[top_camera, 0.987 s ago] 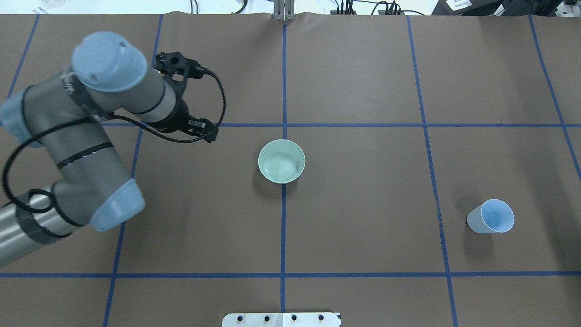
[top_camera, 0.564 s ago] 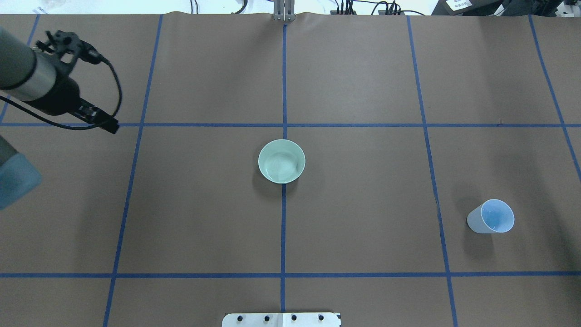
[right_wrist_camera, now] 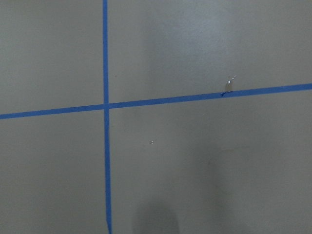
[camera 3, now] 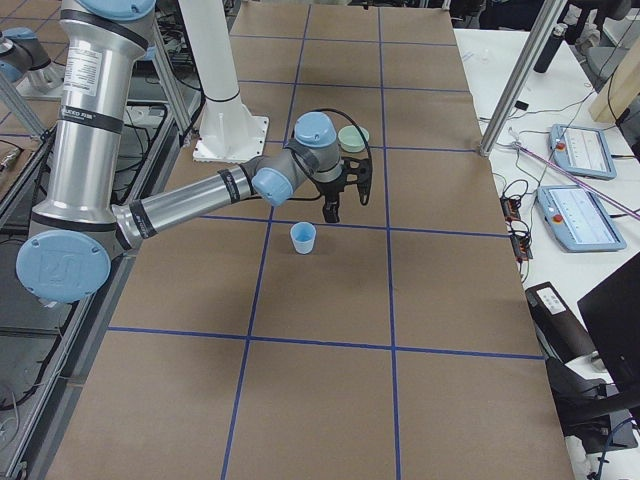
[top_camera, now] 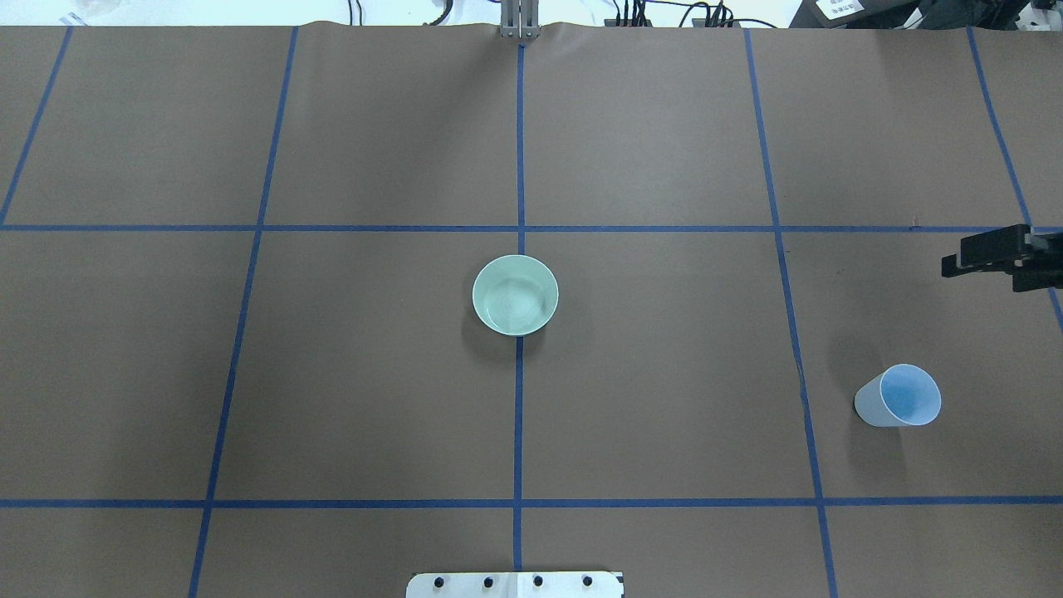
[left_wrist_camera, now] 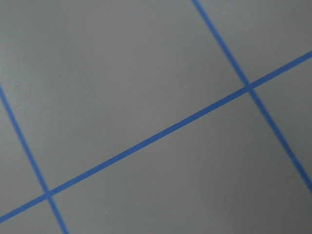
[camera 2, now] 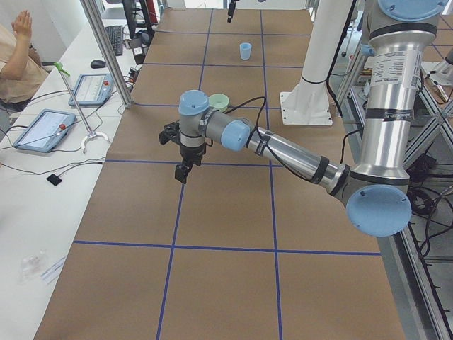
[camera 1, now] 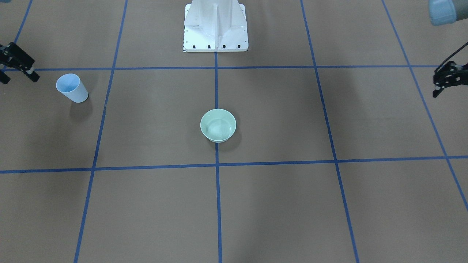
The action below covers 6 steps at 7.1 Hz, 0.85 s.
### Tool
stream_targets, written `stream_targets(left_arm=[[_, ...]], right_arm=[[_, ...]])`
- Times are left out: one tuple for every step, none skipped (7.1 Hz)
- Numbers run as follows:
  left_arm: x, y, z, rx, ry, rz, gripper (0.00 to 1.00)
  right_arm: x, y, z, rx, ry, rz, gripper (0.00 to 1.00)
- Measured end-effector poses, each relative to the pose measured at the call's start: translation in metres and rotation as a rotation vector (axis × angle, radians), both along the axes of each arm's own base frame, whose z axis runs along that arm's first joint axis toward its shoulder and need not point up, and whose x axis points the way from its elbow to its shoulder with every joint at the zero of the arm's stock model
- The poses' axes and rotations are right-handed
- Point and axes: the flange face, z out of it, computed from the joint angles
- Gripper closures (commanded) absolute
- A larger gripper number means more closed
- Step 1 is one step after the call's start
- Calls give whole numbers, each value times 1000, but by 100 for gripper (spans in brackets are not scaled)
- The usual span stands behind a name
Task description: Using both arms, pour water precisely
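The blue cup stands upright, well apart from the green bowl. The right gripper hangs raised off the cup's outer side, away from the bowl, fingers spread and empty. The left gripper is much farther from the cup, beyond the bowl, and its fingers are open too. The right arm is clearly nearer.

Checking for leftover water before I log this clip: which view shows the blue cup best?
Overhead exterior: the blue cup is largest there and you look into its mouth. Front-facing shows it smaller near the edge; exterior right shows it whole but small; exterior left, tiny and far. Both wrist views show only taped table.
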Motion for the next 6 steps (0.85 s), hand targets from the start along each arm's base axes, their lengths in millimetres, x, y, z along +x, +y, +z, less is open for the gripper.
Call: stream_targets(left_arm=[[-35,-1,30,-46,-5,-59,0],[-53,2,46,-66,-5,-90,0],[-60,5,54,-74,-5,-102,0],[-62,6,57,-77,-5,-107,0],[-63,9,60,-82,-5,-109,0],[-64,12,65,-89,-6,-110,0]], right_arm=[[-22,22,-27,-34,23,36,0],[-40,46,-54,-66,62,75,0],[-58,67,-72,-87,96,127,0],[-79,83,-78,-98,133,197,0],[-100,97,-76,-98,188,278,0],[-120,111,-69,-80,257,360,0]])
